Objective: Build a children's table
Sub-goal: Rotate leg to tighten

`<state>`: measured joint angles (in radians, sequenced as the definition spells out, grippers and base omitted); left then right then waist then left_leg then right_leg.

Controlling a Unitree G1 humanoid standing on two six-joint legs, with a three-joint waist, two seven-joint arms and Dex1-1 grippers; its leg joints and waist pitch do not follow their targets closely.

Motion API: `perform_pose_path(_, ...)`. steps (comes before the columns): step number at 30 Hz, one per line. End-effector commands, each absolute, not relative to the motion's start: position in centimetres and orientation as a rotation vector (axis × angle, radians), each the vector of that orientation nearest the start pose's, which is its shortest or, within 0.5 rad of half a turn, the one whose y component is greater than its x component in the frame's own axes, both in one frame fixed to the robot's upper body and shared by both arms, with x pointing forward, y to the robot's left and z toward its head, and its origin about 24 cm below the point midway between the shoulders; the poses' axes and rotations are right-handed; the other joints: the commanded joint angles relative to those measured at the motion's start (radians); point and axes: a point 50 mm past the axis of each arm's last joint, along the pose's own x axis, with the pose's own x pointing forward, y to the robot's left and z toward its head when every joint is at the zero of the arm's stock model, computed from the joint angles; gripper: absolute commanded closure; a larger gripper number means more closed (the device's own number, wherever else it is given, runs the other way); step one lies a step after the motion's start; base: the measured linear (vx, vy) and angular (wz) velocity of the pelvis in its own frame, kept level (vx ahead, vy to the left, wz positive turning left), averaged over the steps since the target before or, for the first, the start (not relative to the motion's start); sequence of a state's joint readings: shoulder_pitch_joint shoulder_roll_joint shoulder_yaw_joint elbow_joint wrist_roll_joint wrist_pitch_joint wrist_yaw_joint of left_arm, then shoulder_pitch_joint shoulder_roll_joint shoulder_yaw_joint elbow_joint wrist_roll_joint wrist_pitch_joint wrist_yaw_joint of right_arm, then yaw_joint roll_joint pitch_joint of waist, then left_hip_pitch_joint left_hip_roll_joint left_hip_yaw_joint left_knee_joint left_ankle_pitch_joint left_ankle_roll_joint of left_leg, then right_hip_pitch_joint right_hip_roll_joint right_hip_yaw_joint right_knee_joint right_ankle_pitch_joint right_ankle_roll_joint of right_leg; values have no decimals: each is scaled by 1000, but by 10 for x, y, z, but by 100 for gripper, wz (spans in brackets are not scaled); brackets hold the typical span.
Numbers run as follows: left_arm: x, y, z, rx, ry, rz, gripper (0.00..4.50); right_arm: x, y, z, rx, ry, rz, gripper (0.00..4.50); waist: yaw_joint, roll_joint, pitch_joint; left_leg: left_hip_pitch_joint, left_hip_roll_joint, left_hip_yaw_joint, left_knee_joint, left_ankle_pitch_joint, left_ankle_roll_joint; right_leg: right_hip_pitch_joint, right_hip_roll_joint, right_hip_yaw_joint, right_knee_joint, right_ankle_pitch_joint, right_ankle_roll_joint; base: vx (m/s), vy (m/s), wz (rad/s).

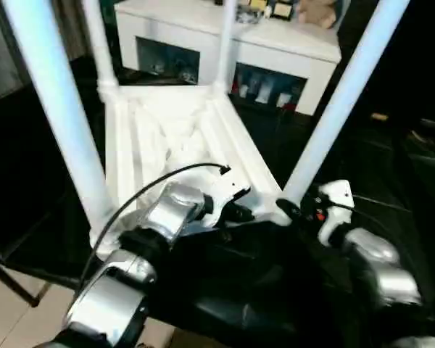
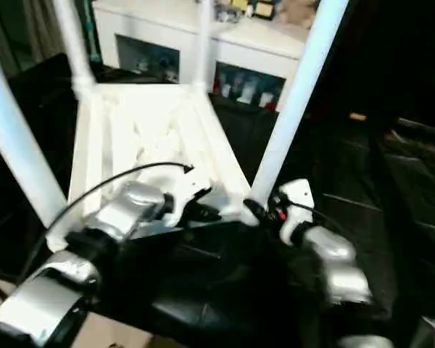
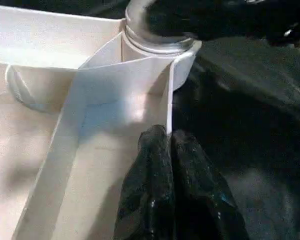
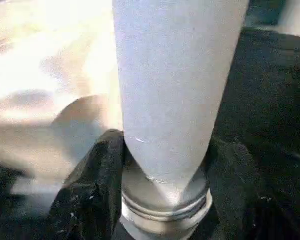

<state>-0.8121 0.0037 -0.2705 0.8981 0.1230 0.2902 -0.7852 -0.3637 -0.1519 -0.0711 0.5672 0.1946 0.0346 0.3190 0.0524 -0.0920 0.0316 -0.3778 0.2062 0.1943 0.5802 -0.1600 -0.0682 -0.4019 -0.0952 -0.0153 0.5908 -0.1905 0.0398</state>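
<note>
Seating of the near right leg (image 4: 175, 90) goes best if the right gripper (image 4: 165, 165) (fingers straddling its base) twists squarely while the left gripper (image 3: 170, 145), pinched shut on the tabletop's rim (image 3: 168, 100), steadies it.

Head pair downward; wrists close-up.

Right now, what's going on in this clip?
The robot is assembling a children's table. The tabletop lies upside down with four white legs standing in its corner sockets. The left tool is shut on the tabletop's near rim wall. The right tool has a finger on either side of the base of the near right leg, right at its socket.
</note>
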Motion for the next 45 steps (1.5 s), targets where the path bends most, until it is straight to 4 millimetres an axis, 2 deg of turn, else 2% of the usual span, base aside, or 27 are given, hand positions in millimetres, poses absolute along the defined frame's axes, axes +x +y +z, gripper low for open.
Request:
perform_pose_path(1, 334, 28, 26, 324, 605, -1058, 450, 312, -181, -5, 63, 332, 56, 238, -6, 9, -41, 17, 15, -25, -87, -480, -47, 8, -33, 5, -98, -470, -111, 0, 0, 0)
perform_pose_path(2, 334, 26, 26, 334, 604, -1050, 450, 314, -177, -5, 51, 327, 40, 238, -11, 12, -41, 21, 14, -25, -86, -497, -48, 4, -30, 5, -100, -454, -115, 0, 0, 0)
perform_pose_path(3, 334, 24, 25, 349, 605, -1045, 450, 319, -167, -2, 67, 308, 44, 238, -13, 12, -42, 20, 12, -24, -86, -501, -47, 5, -30, 5, -99, -440, -117, 0, 0, 0)
perform_pose_path(4, 334, 24, 25, 349, 605, -1045, 450, 319, -167, -2, 68, 308, 44, 238, -14, 11, -42, 19, 12, -24, -86, -499, -43, 6, -29, 6, -98, -429, -119, 0, 0, 0)
perform_pose_path(6, 333, 23, 24, 361, 607, -1052, 450, 322, -150, 3, 90, 294, 110, 238, -14, 12, -43, 16, 15, -21, -86, -474, -27, 11, -27, 9, -92, -356, -136, 0, 0, 0)
perform_pose_path(7, 333, 23, 24, 361, 607, -1052, 450, 322, -150, 3, 90, 294, 110, 238, -14, 12, -44, 14, 15, -20, -86, -465, -23, 13, -27, 9, -89, -336, -141, 0, 0, 0)
perform_pose_path(8, 333, 23, 23, 365, 608, -1054, 450, 323, -145, 5, 107, 280, 149, 208, -13, 13, -45, 13, 16, -17, -86, -441, -14, 16, -26, 10, -85, -283, -156, 0, 0, 0)
perform_pose_path(9, 333, 24, 23, 368, 608, -1057, 450, 323, -144, 7, 124, 266, 159, 189, -13, 6, -44, 12, 16, -16, -85, -438, -9, 17, -26, 10, -85, -279, -158, 0, 0, 0)
perform_pose_path(12, 334, 31, 24, 370, 611, -1086, 450, 323, -153, 13, 110, 234, 225, 173, -9, 9, -44, 14, 16, -13, -84, -415, 2, 19, -27, 11, -82, -251, -170, 0, 0, 0)
perform_pose_path(16, 334, 36, 25, 374, 603, -1138, 450, 321, -162, 18, 111, 231, 310, 130, -3, 8, -47, 10, 17, -11, -81, -374, 19, 26, -29, 11, -79, -217, -182, 0, 0, 0)
perform_pose_path(19, 330, 44, 25, 370, 621, -1219, 450, 313, -175, 23, 67, 246, 471, 111, 7, 7, -46, 11, 21, -8, -78, -332, 42, 30, -29, 12, -75, -170, -200, 0, 0, 0)
perform_pose_path(20, 328, 49, 25, 379, 622, -1267, 450, 306, -182, 25, 34, 254, 568, 111, 14, 6, -45, 9, 22, -7, -78, -316, 54, 33, -30, 13, -73, -151, -209, 0, 0, 0)
perform_pose_path(21, 326, 53, 25, 378, 625, -1304, 450, 301, -187, 27, 10, 260, 635, 111, 14, 4, -45, 9, 22, -6, -78, -314, 57, 34, -29, 12, -73, -151, -211, 0, 0, 0)
perform_pose_path(22, 325, 55, 25, 371, 633, -1318, 450, 299, -189, 27, 1, 264, 668, 111, 17, 4, -44, 10, 23, -5, -78, -313, 61, 32, -31, 13, -73, -154, -216, 0, 0, 0)
perform_pose_path(25, 319, 63, 25, 359, 651, -1414, 450, 287, -195, 30, -21, 283, 801, 111, 19, 3, -42, 9, 25, -8, -82, -331, 56, 32, -33, 12, -75, -201, -215, 0, 0, 0)
perform_pose_path(28, 313, 72, 27, 349, 659, -1495, 450, 278, -198, 32, -25, 304, 890, 111, 22, 3, -41, 13, 28, -8, -84, -353, 48, 27, -33, 13, -78, -242, -212, 0, 0, 0)
perform_pose_path(30, 311, 76, 28, 345, 660, -1515, 450, 275, -199, 33, -20, 316, 927, 111, 24, 3, -41, 13, 29, -8, -85, -351, 43, 26, -34, 13, -76, -236, -215, 0, 0, 0)
perform_pose_path(32, 310, 78, 28, 345, 664, -1520, 450, 274, -198, 32, -24, 322, 945, 111, 32, 4, -42, 16, 30, -6, -83, -337, 40, 25, -33, 14, -73, -210, -219, 0, 0, 0)
perform_pose_path(38, 308, 80, 29, 342, 670, -1528, 450, 273, -192, 30, -30, 331, 970, 111, 35, 1, -46, 14, 27, -3, -79, -281, 49, 31, -33, 13, -66, -146, -229, 0, 0, 0)
perform_pose_path(39, 307, 80, 29, 342, 670, -1528, 450, 273, -192, 29, -32, 334, 974, 128, 36, 1, -46, 15, 26, -3, -78, -275, 51, 30, -33, 13, -66, -145, -229, 0, 0, 0)
perform_pose_path(44, 308, 80, 30, 342, 668, -1527, 450, 273, -192, 29, -34, 340, 981, 155, 35, 0, -47, 16, 26, -2, -77, -266, 53, 31, -32, 13, -65, -140, -232, 0, 0, 0)
perform_pose_path(45, 308, 80, 30, 341, 667, -1527, 450, 272, -192, 29, -34, 341, 981, 173, 35, 1, -46, 16, 26, -2, -77, -267, 52, 32, -32, 13, -65, -142, -232, 0, 0, 0)
